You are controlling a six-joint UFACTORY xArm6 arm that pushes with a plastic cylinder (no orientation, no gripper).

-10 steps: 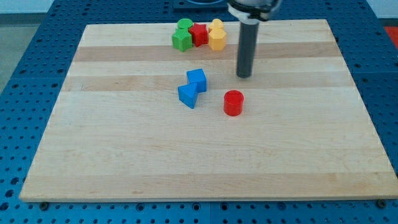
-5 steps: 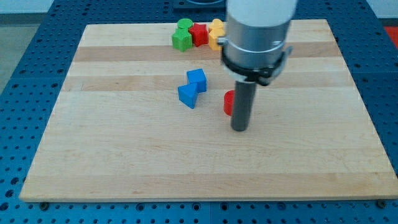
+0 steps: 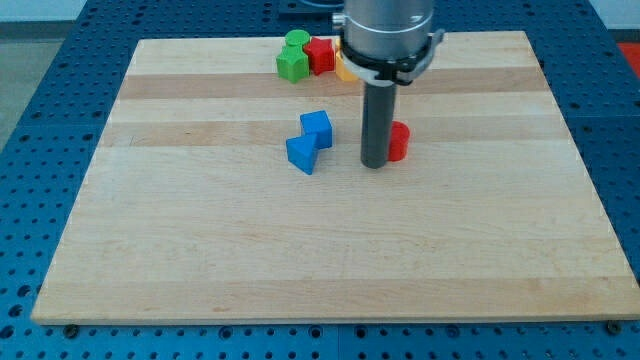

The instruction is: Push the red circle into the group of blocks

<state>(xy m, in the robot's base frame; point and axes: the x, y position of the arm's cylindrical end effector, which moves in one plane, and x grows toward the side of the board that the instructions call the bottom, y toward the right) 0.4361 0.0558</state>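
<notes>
The red circle [image 3: 399,142] stands near the board's middle, partly hidden behind my rod, with most of it showing. My tip [image 3: 375,164] rests on the board just left of and below it, touching or nearly touching. The group sits at the view's top: two green blocks [image 3: 293,58], a red block [image 3: 320,54] and a yellow block [image 3: 343,66] partly hidden behind the arm. Two blue blocks [image 3: 309,142] lie close together left of my tip.
The wooden board [image 3: 200,230] lies on a blue perforated table [image 3: 40,120]. The arm's grey body [image 3: 388,30] covers part of the top group.
My tip went down past the red circle, then came back up and left. The red circle has shifted up and to the right, from about the tip's spot to its right side.
</notes>
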